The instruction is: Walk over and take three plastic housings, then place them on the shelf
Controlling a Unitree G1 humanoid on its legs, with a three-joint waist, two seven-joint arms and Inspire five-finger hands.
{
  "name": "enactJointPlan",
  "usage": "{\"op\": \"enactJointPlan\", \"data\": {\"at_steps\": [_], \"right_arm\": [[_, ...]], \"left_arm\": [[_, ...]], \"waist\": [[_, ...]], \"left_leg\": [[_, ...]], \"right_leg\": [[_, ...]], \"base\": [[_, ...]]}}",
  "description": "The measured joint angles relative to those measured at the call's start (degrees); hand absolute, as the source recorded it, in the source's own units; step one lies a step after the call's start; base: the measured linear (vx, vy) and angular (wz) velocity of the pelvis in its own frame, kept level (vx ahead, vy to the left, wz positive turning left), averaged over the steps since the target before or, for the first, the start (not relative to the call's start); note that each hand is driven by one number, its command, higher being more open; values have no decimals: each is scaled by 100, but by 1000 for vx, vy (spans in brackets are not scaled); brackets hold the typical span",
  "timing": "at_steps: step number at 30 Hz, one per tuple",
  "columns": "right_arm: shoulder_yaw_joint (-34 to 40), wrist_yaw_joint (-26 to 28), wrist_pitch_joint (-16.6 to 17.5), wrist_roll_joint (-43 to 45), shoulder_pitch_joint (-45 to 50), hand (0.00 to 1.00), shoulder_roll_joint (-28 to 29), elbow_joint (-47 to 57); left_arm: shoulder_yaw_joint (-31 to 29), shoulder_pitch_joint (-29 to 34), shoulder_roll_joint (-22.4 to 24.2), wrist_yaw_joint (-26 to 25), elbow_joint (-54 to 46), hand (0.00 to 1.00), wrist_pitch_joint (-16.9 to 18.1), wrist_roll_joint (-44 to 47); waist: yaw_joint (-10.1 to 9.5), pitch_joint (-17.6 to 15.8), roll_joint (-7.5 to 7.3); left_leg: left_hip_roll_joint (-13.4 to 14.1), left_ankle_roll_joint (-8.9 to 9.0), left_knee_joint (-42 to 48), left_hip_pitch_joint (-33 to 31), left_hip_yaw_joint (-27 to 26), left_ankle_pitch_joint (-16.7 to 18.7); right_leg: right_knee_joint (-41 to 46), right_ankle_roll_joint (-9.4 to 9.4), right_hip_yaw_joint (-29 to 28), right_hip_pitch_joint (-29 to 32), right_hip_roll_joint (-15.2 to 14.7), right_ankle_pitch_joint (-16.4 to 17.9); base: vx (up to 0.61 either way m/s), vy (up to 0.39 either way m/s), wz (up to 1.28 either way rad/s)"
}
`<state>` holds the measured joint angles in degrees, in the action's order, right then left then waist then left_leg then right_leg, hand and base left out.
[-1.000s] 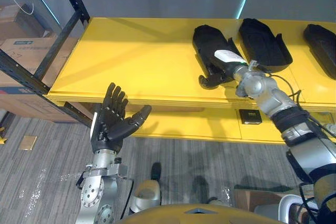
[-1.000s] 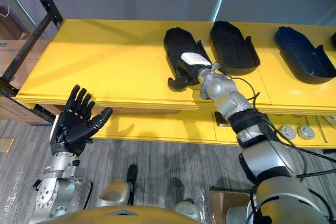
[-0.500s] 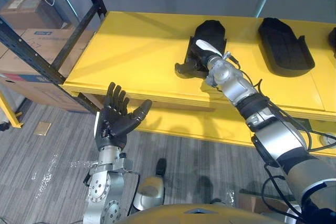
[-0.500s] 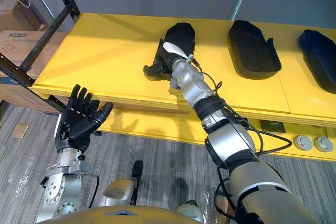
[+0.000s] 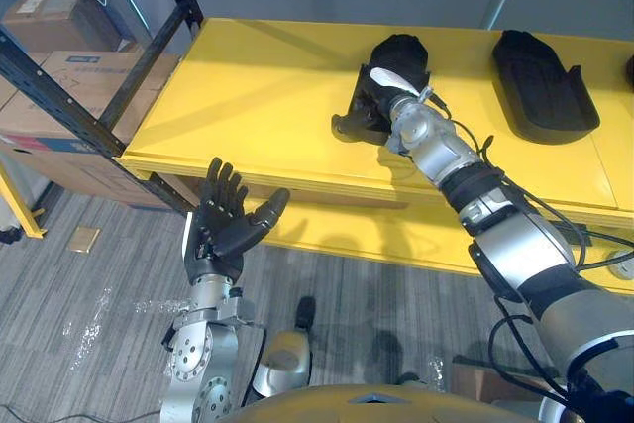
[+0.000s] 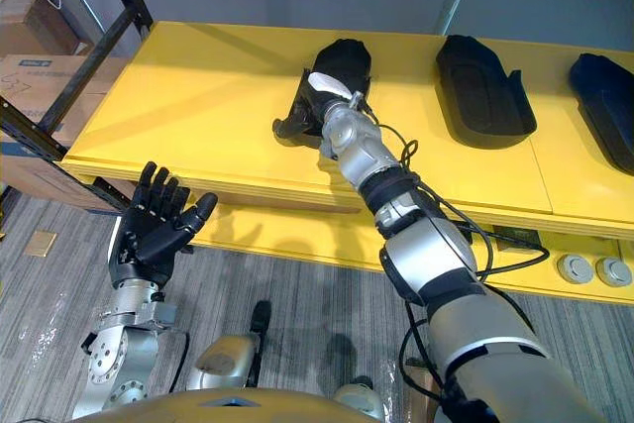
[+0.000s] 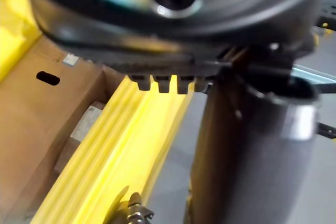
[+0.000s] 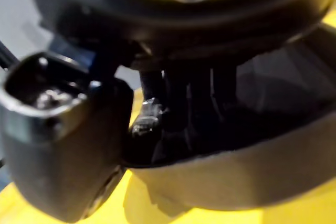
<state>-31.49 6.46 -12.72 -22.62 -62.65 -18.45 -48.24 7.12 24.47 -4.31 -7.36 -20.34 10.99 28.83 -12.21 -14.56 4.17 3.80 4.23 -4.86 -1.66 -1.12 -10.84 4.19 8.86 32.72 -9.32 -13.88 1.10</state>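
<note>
Left eye view first: we've got the right arm stretched out over the yellow shelf (image 5: 248,96), with the right hand (image 5: 388,104) clamped on the first housing (image 5: 401,52), which sits on the shelf top, white-covered back of the hand over it. The left hand (image 5: 223,230) is held upright below the shelf's front edge, palm toward us, fingers spread, holding nothing. A second housing (image 5: 543,71) lies well apart to the right, and cardboard boxes (image 5: 59,22) sit behind the black rack post (image 5: 149,68) on the left. The right eye view adds a third housing (image 6: 606,111) further right. All three are dark, matte, shallow tub shapes with a raised rim. In the left wrist view we see the fingers (image 7: 168,83) straight and the thumb (image 7: 247,145) sticking out, with a ribbed yellow shelf edge and a cardboard box (image 7: 31,119) past them. In the right wrist view the fingers (image 8: 195,90) hook down into the housing's hollow and the thumb (image 8: 58,145) sits outside its smooth curved wall, so the wall's pinched between them.
</note>
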Motion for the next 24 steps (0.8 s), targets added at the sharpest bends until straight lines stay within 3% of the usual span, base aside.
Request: {"op": "enactJointPlan", "data": {"at_steps": [2,3,12,14,20,24], "right_arm": [[-144,73,140,-224,-89,0,-10,-91],[-288,108,305,-424,-132,100,-83,-108],[-982,-81,1473,-867,-487,100,-641,-144],[-995,-81,1551,-874,-485,100,-721,28],[-548,-48,1584,-1075,374,100,-1353,2996],[-389,402,1521,-1052,1533,100,-1783,4532]], "left_arm": [[3,-8,-1,-1,0,100,-2,0],[12,-27,-1,0,0,100,-4,0],[-1,-47,-8,46,0,100,-5,12],[-11,-44,-9,59,0,100,-5,28],[-108,33,-20,169,1,100,-5,38],[-159,65,-127,169,17,100,-4,36]], "waist": [[11,-1,1],[11,-1,1],[-7,-18,28],[12,-19,27],[224,-8,7],[388,27,-59]], "left_leg": [[0,0,0,-7,-11,0],[13,0,0,-6,-11,0],[22,35,-4,-11,-11,28],[24,34,-3,-12,-16,27],[44,8,3,44,-192,8],[100,22,-4,168,-377,21]], "right_leg": [[26,-3,-13,24,-3,3],[32,-6,-13,25,-4,5],[44,-14,-9,36,-1,11],[35,-11,-10,36,2,8],[-37,18,-114,27,15,-20],[-43,16,-226,-25,35,-19]], "base": [[-3,-7,-3],[-17,-35,0],[-20,-19,0],[0,0,0],[9,-20,-9],[-15,-26,-15]]}}
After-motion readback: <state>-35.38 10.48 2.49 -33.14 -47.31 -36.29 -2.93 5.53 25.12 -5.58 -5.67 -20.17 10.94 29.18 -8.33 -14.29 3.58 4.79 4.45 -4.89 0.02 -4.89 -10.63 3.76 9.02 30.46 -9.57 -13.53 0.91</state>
